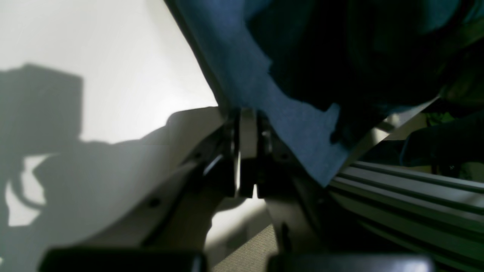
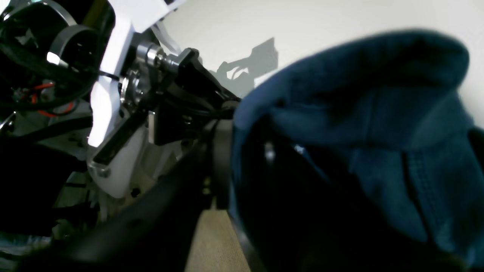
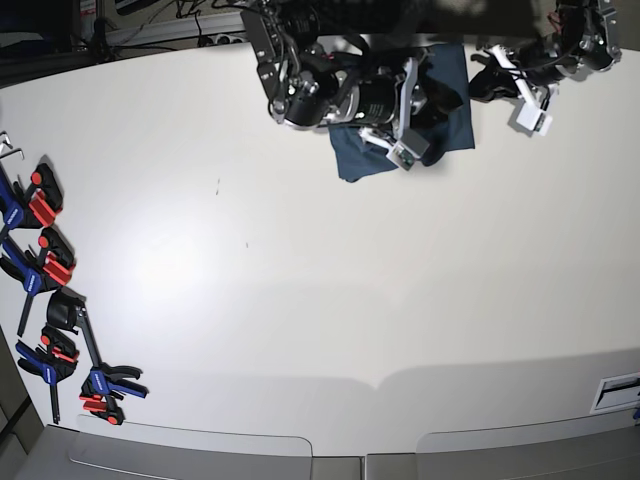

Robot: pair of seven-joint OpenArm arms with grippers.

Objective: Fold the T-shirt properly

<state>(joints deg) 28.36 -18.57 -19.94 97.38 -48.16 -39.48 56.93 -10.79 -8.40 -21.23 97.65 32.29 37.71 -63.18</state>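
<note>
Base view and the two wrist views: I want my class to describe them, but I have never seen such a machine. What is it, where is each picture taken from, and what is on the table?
It is a robot with two arms. The base view looks down on a white table. The right arm is on that picture's left and the left arm on its right. Each of the other two pictures comes from a camera on one wrist, looking along that arm's gripper.

A dark navy-blue cloth T-shirt lies bunched at the far edge. Both arms reach it. Cloth drapes against the left gripper and over the right gripper, but the pictures cannot confirm a firm grip. Blue-and-red clamps sit along one edge.
</note>
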